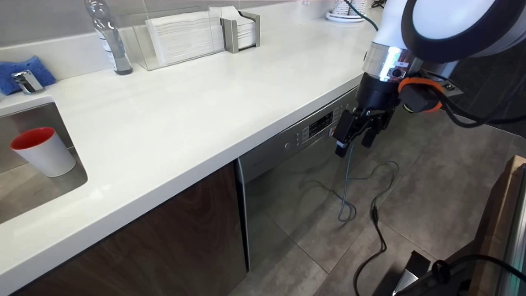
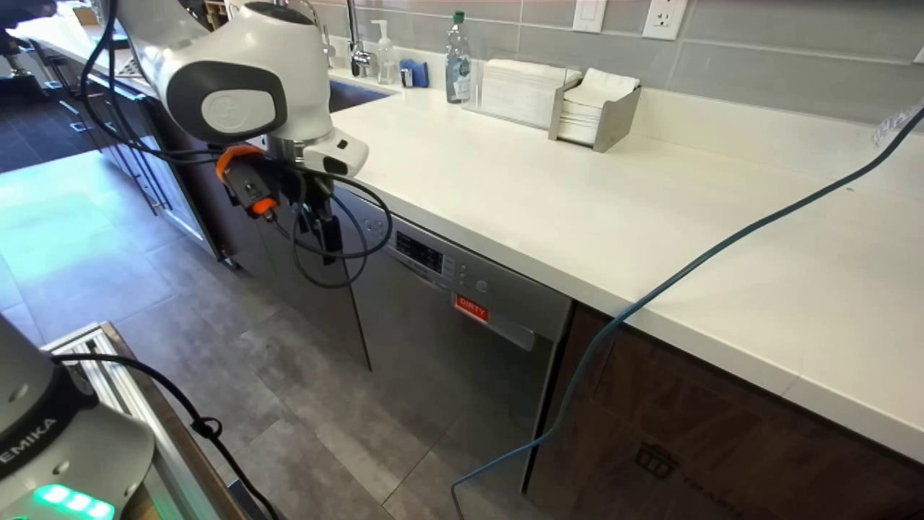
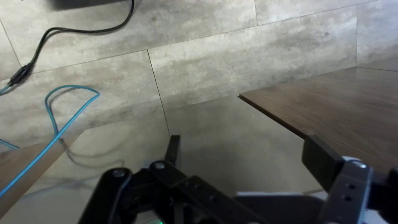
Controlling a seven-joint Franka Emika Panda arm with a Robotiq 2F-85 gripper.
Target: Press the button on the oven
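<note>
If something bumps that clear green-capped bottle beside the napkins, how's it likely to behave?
The bottle would probably tip easily, being tall and narrow. A low push might slide it, since the countertop looks smooth and glossy.

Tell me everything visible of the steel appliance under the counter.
The steel appliance is built in upright beneath the white countertop, its shiny, stainless-looking grey door apparently shut. The top control strip carries a dark display, small keys and larger round buttons, with a red DIRTY label below. The open gripper hangs in front; contact can't be judged.
</note>
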